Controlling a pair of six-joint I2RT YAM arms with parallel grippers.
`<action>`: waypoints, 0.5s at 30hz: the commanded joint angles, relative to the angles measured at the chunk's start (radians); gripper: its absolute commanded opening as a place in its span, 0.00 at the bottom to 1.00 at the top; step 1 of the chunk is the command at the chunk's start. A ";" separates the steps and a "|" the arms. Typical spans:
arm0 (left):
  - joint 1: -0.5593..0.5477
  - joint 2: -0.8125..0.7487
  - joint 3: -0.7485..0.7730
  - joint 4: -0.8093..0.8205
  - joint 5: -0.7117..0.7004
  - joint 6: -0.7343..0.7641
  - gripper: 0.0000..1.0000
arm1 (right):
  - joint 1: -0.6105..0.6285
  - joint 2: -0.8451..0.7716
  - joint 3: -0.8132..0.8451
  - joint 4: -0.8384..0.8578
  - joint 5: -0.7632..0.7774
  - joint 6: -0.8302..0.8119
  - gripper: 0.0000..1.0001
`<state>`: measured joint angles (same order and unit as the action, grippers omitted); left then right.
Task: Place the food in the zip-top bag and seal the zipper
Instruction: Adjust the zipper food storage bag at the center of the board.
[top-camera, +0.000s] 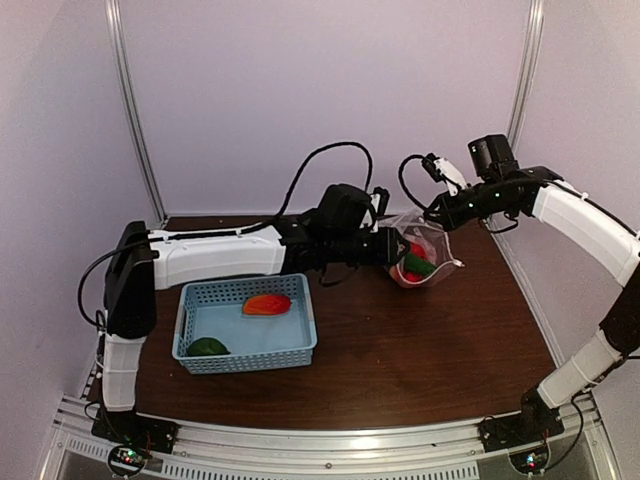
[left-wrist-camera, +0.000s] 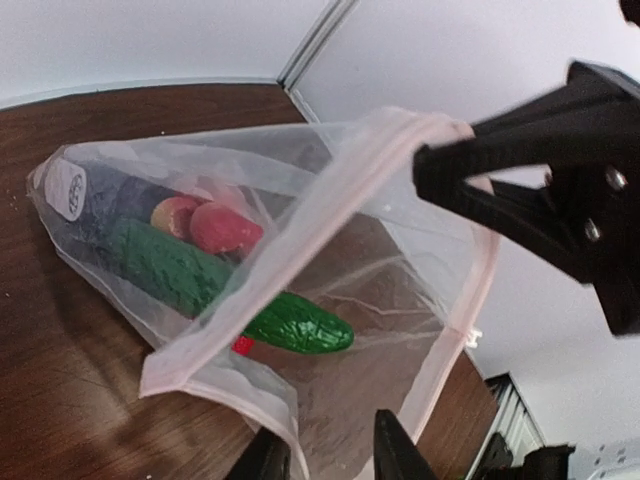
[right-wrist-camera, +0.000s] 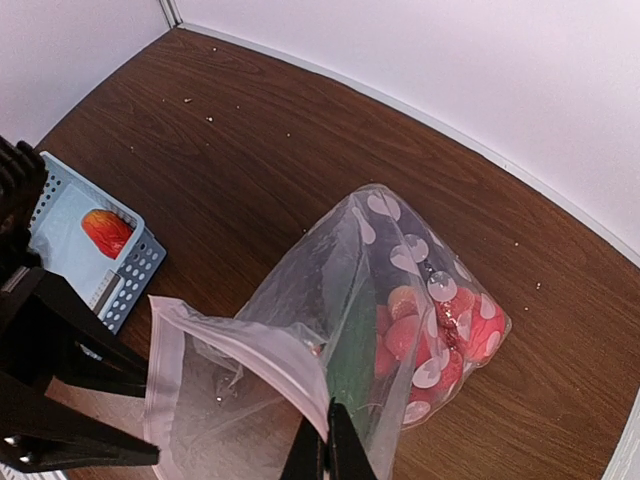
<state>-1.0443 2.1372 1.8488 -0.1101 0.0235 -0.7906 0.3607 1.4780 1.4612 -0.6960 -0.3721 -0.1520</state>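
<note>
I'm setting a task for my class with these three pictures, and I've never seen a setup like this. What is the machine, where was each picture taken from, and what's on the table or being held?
These are two robot arms fixed at the near edge of a brown table. One picture looks down from above and behind them; the other two come from small cameras on each arm's wrist.

The right gripper is shut on the rim of a clear zip-top bag, holding its mouth up. Inside lie a green cucumber and red tomatoes. The left gripper sits at the bag's mouth with its jaws apart, holding nothing.

To the left stands a light-blue basket with an orange-red piece and a dark green piece not yet bagged.
</note>
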 joint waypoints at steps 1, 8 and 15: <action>-0.009 -0.140 -0.172 0.157 0.218 0.069 0.45 | 0.004 -0.020 -0.057 0.074 0.004 0.016 0.00; -0.010 -0.504 -0.608 0.080 0.100 0.194 0.65 | -0.062 0.060 0.041 0.038 0.010 -0.008 0.00; 0.001 -0.693 -0.770 -0.206 -0.164 0.270 0.70 | -0.232 0.242 0.401 -0.072 0.022 -0.022 0.00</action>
<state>-1.0534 1.5112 1.1629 -0.1730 0.0265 -0.5922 0.2115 1.6646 1.6863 -0.7132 -0.3668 -0.1612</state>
